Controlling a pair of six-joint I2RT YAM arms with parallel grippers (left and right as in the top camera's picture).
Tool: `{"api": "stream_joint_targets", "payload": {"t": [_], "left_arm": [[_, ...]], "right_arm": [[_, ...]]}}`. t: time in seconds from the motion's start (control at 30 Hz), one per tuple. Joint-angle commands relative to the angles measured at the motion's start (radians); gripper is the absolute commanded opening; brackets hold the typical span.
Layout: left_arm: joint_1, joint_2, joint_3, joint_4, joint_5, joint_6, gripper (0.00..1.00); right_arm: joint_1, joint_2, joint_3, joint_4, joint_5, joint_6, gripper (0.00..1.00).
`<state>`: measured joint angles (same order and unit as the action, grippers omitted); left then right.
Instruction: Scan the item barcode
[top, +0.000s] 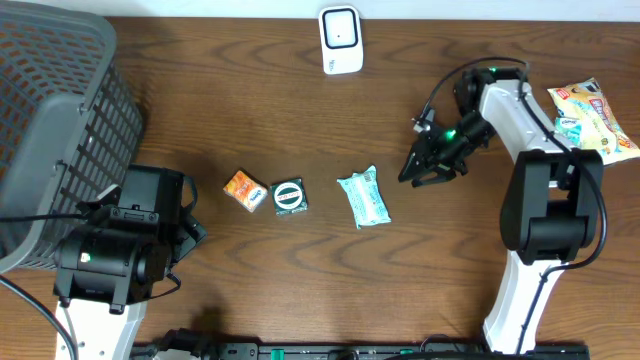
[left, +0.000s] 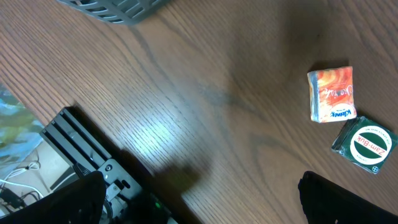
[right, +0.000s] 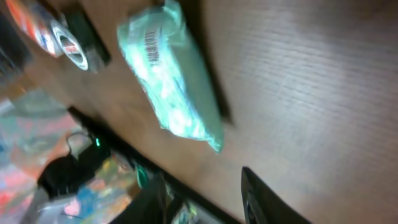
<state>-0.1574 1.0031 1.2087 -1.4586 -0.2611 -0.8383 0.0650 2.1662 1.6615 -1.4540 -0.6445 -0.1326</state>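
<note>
A teal tissue pack (top: 363, 199) lies flat on the wooden table at mid-right. In the right wrist view the teal tissue pack (right: 171, 74) shows a barcode (right: 150, 43) on its upper face. My right gripper (top: 416, 172) hovers just right of the pack without touching it. In its own view the right gripper (right: 202, 186) is open and holds nothing. A white barcode scanner (top: 340, 40) stands at the table's far edge. My left gripper (left: 199, 208) is open wide at the near left, with nothing between its fingers.
An orange packet (top: 244, 190) and a green Zam-Buk tin (top: 289, 197) lie left of the teal pack. A grey mesh basket (top: 50, 120) fills the far left. A colourful snack bag (top: 592, 120) lies at the far right, behind the right arm.
</note>
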Motion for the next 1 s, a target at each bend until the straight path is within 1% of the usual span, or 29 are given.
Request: {"api": "stream_joint_targets", "payload": {"t": [0.0,0.03,0.1,0.17,0.4,0.43,0.47,0.5,0.57,0.67,0.87,0.97], "left_arm": [[0.004,-0.005,0.019,-0.003,-0.016,-0.01,0.97],[0.004,-0.005,0.019,-0.003,-0.016,-0.01,0.98],[0.004,-0.005,0.019,-0.003,-0.016,-0.01,0.98],[0.004,-0.005,0.019,-0.003,-0.016,-0.01,0.98],[0.004,-0.005,0.019,-0.003,-0.016,-0.01,0.98],[0.004,-0.005,0.019,-0.003,-0.016,-0.01,0.98],[0.004,-0.005,0.019,-0.003,-0.017,-0.009,0.98],[0.004,-0.005,0.019,-0.003,-0.017,-0.009,0.97],[0.004,-0.005,0.019,-0.003,-0.016,-0.01,0.97],[0.004,-0.005,0.019,-0.003,-0.016,-0.01,0.98],[0.004,-0.005,0.019,-0.003,-0.016,-0.01,0.98],[0.004,-0.005,0.019,-0.003,-0.017,-0.009,0.97]], "right_arm": [[0.063,0.003,0.012,-0.035,0.033,-0.075,0.33],[0.087,0.003,0.012,-0.043,0.061,-0.074,0.31],[0.129,0.003,0.012,-0.048,0.103,-0.073,0.24],[0.177,0.003,0.012,-0.048,0.12,-0.074,0.21],[0.339,0.003,0.012,0.003,0.144,-0.056,0.18],[0.363,0.003,0.012,0.021,0.168,-0.034,0.16],[0.379,0.003,0.012,0.035,0.192,-0.01,0.11],[0.402,0.003,0.012,0.058,0.237,0.039,0.08],[0.431,0.003,0.012,0.084,0.305,0.108,0.04],[0.47,0.003,0.012,0.114,0.363,0.174,0.01],[0.52,0.003,-0.006,0.166,0.385,0.207,0.01],[0.533,0.003,-0.039,0.198,0.493,0.306,0.01]]}}
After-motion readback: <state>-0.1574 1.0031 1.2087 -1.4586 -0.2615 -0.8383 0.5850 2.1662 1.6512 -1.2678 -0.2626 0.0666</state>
